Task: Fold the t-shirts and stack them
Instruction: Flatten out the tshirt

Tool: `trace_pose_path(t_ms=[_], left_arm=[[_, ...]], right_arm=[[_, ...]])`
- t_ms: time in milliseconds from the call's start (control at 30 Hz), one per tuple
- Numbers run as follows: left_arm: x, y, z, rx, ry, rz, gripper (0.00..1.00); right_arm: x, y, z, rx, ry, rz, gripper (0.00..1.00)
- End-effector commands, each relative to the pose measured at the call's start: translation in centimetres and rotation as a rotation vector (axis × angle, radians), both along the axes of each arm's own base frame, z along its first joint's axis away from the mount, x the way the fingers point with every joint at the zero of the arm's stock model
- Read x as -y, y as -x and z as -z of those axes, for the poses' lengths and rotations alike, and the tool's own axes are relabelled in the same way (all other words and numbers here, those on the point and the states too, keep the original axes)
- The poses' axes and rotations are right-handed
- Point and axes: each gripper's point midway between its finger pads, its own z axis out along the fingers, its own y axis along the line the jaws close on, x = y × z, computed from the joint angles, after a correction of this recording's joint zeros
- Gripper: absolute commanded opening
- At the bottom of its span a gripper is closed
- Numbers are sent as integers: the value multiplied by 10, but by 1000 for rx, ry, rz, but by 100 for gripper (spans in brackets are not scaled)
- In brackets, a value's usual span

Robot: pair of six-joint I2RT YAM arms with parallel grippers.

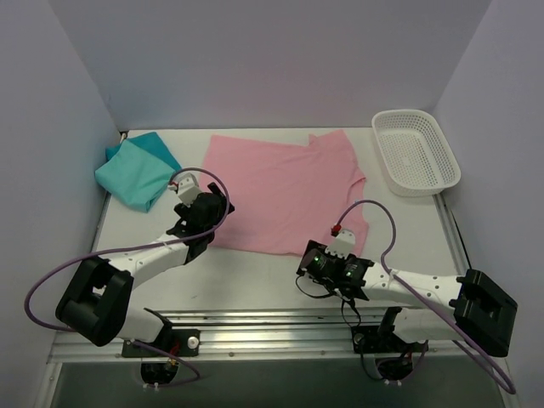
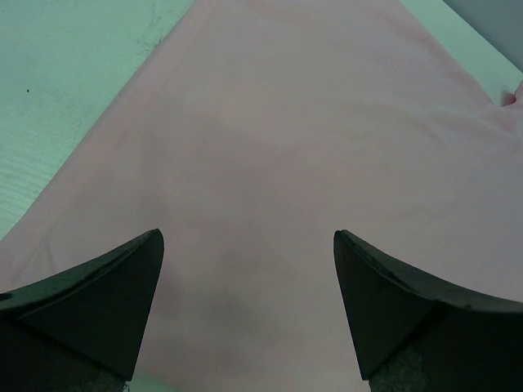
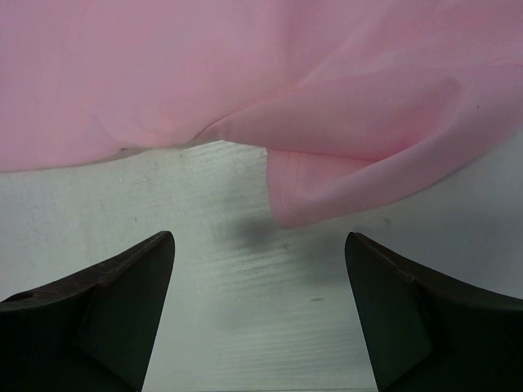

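Observation:
The light pink t-shirt (image 1: 285, 189) lies spread flat in the middle of the table, one sleeve at its right side. The teal t-shirt (image 1: 136, 172) lies folded at the far left. My left gripper (image 1: 206, 206) is open and empty over the pink shirt's near left corner; pink cloth (image 2: 270, 163) fills the left wrist view between the fingers. My right gripper (image 1: 327, 255) is open and empty above bare table, just short of the pink shirt's near right corner, whose curled hem (image 3: 327, 192) shows ahead of the fingers.
A white plastic mesh basket (image 1: 416, 151) stands at the far right corner. Purple cables loop from both arms. Grey walls close the table on the left, back and right. A metal rail runs along the near edge.

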Motion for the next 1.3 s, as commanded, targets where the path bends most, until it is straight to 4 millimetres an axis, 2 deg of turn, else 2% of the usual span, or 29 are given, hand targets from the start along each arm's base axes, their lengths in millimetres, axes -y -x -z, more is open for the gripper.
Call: trace_pose_path(t_ms=[0,67,100,200,367,500,533,700,800,833,900,933,967,1167,1267], left_arm=[[2,-3,-11,49,21,-5,94],[2,-3,-11,50,22,-5,94],[2,-4,-12,53,23,-5,94],[2,-4,-11,51,21,-1,94],[3,-4,-11,51,18,2,94],[2,-5,-10,51,16,0,94],[1,-5,-10,52,14,-4,94],[2,-6,-8,47,11,-5,94],[3,-7,-6,46,14,-4,94],[3,-7,-6,47,17,-5,94],[4,-8,-4,43,18,-3,94],[5,-9,-4,43,21,-1,94],[6,-9,-3,42,21,2,94],[8,-9,-6,45,32,8,94],[8,-9,-8,50,35,6,94]], right_arm=[[20,-8,0,36,32,64,81],[26,-10,3,37,25,83,80],[35,-11,9,28,35,103,80],[42,-14,22,4,24,122,78],[35,-14,39,-32,26,106,74],[27,-17,42,-33,2,98,72],[27,-17,43,-36,5,96,68],[32,-16,35,-25,9,102,58],[40,-10,28,-24,17,109,44],[41,-10,26,-21,15,110,30],[46,-6,20,-15,13,118,16],[48,-5,18,-15,13,116,6],[49,-5,13,-2,4,119,1],[53,3,-2,2,-22,117,0],[67,10,-14,5,15,131,0]])
